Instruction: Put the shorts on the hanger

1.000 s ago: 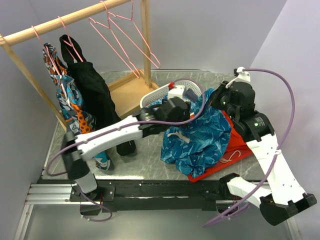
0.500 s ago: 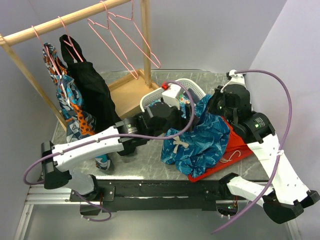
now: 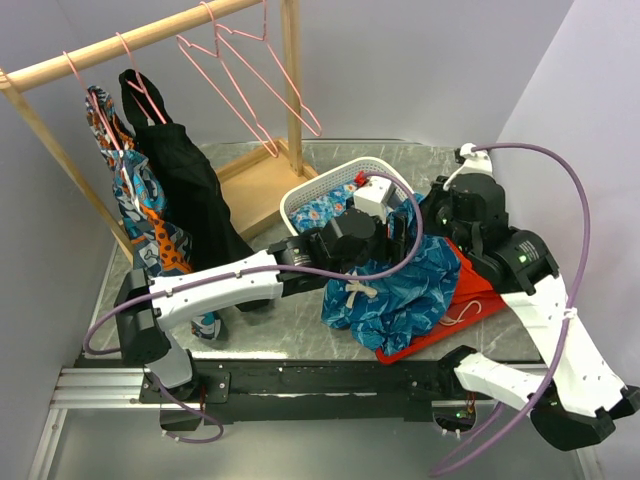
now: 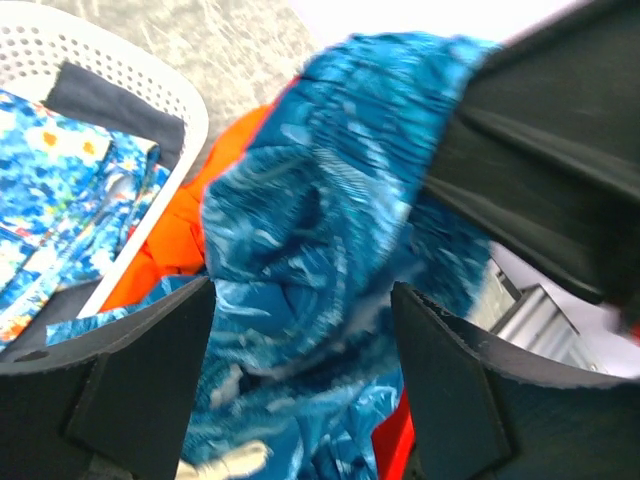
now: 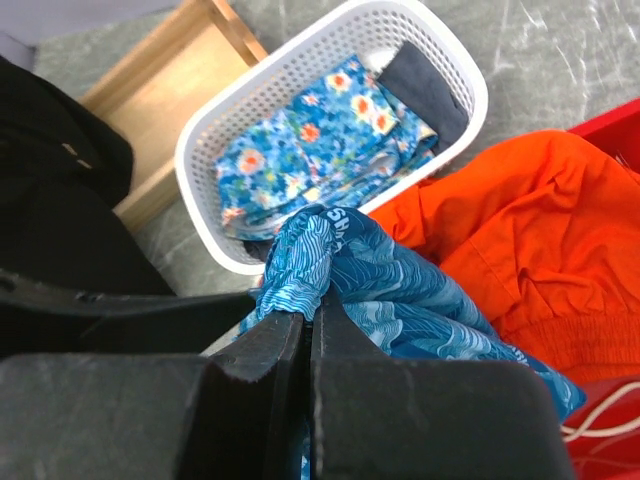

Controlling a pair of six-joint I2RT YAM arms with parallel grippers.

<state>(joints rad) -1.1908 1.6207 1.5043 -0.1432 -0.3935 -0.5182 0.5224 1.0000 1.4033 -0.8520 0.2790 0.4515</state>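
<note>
1. Teal shorts (image 3: 400, 285) lie heaped right of the counter's middle, toward the near edge, partly over an orange garment (image 3: 478, 290).
2. The right gripper (image 5: 305, 318) is pinched tight on a raised fold of them. The left gripper (image 4: 300, 290) gapes wide and holds nothing, with the fabric just ahead.
3. The hanger (image 3: 225, 97) hangs bare on the rail (image 3: 130, 42) above the counter's far side, well apart from the shorts.
4. This looks like an early stage: only one fold is gripped, and lifting, carrying and draping are all left.

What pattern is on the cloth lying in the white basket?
The cloth in the basket is blue with pale, orange-centred flowers, clearest in the right wrist view.
</note>
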